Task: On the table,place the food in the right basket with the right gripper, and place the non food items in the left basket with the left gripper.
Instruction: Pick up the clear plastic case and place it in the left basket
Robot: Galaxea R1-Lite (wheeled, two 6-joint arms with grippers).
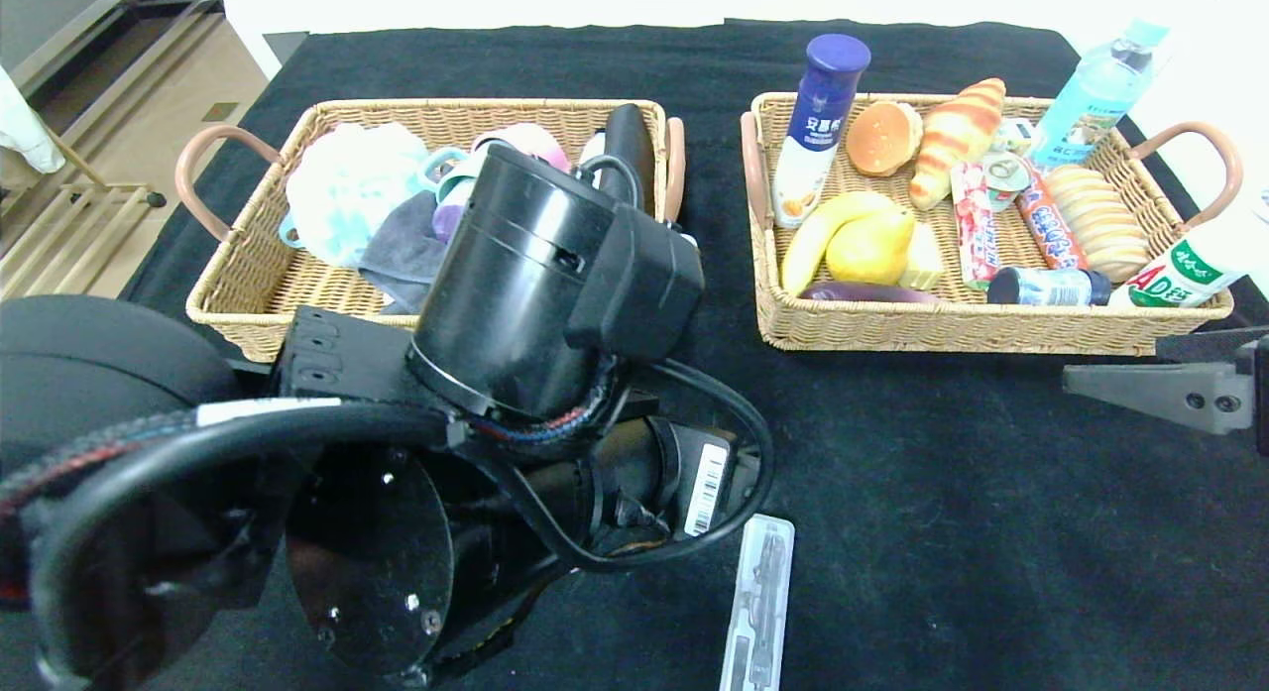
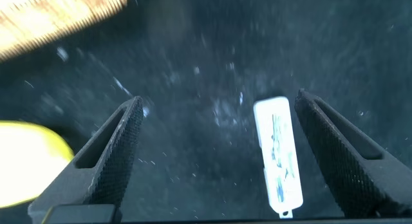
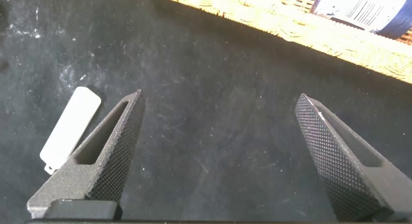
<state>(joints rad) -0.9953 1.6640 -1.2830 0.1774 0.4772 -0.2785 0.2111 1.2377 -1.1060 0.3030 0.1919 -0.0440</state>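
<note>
Drawing-tool case (image 1: 758,604), the clear narrow one, lies on the black worktop (image 1: 942,493) at the near edge, so I judge it the last non-food item to sort. My left gripper (image 2: 215,156) hangs over it with jaws spread wide, the case lying between the fingers rather than pinched, which suits a straddling pick. Its arm hides part of the left basket (image 1: 238,304), where I see a pale fluffy sponge, a grey cloth and a black tube. The right basket (image 1: 952,329) holds the lemon, bun, blue-capped bottle, snack packs and more. My right gripper (image 3: 219,159) waits near that basket, jaws spread, holding nothing.
</note>
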